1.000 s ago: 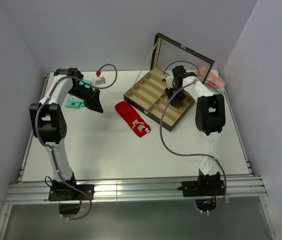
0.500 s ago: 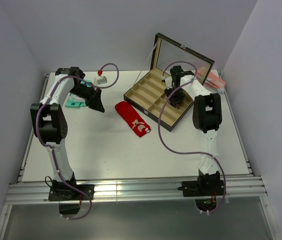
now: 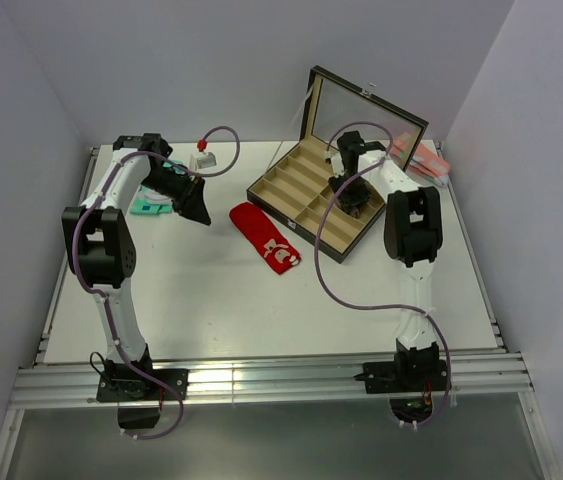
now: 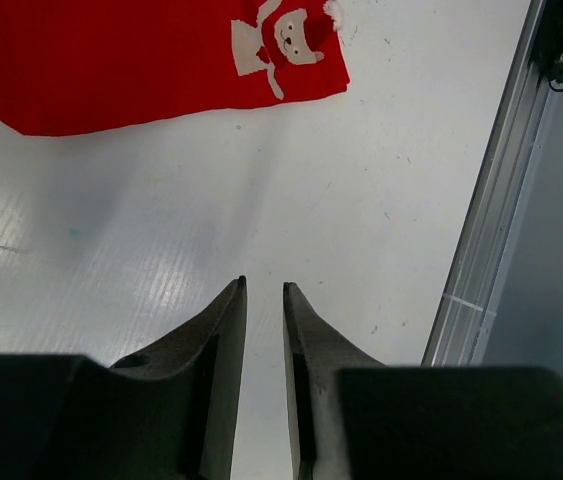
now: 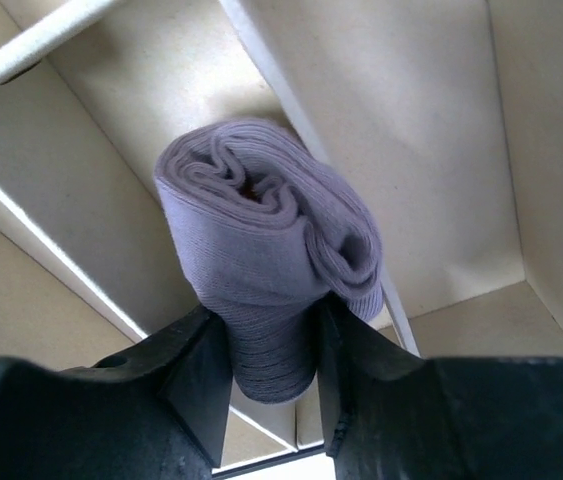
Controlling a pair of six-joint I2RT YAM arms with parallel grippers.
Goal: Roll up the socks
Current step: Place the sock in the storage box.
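One bright red sock lies flat at mid-table, its white emblem toward the near end. In the left wrist view the red sock fills the top left, well ahead of the fingers. My left gripper hovers just left of it; its jaws stand almost together with a thin gap and nothing between them. My right gripper is over the open box, opening around a rolled lavender-grey sock down in the compartments.
An open dark box with tan dividers and a raised lid stands at the back right. A teal sock lies behind the left arm. A pink bundle sits by the box. A small white and red object is at the back.
My left gripper has edged a little to the right, toward the red sock. My right gripper has shifted slightly back over the box, opening a little around the roll.
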